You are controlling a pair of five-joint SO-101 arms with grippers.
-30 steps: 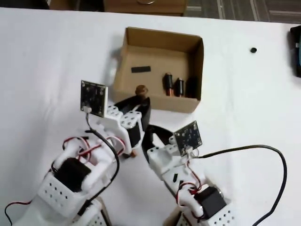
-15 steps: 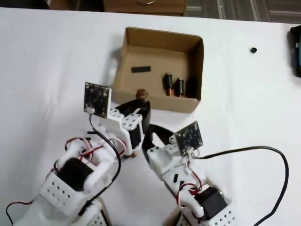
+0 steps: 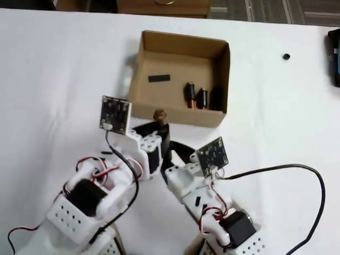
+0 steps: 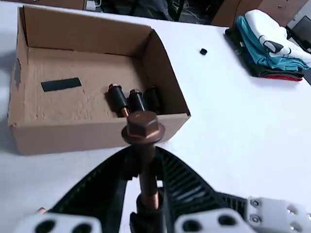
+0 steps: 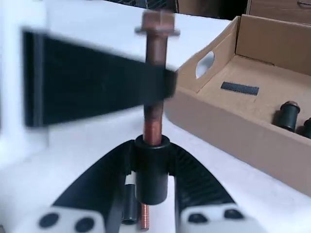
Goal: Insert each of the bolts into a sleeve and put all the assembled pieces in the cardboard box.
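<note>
left pincer [image 4: 144, 162] brought bolt [image 4: 143, 128] nearer; right pincer [image 5: 151, 150] grips sleeve [image 5: 152, 171]

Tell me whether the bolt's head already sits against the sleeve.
No: the bolt head stands well above the sleeve, with bare shank showing between them.

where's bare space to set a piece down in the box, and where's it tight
Bare: the cardboard box floor between the black strip, the front wall and the assembled pieces; also the table left of the box. Crowded: just before that front wall, where the left gripper holds the bolt in the sleeve held by the right gripper.
</note>
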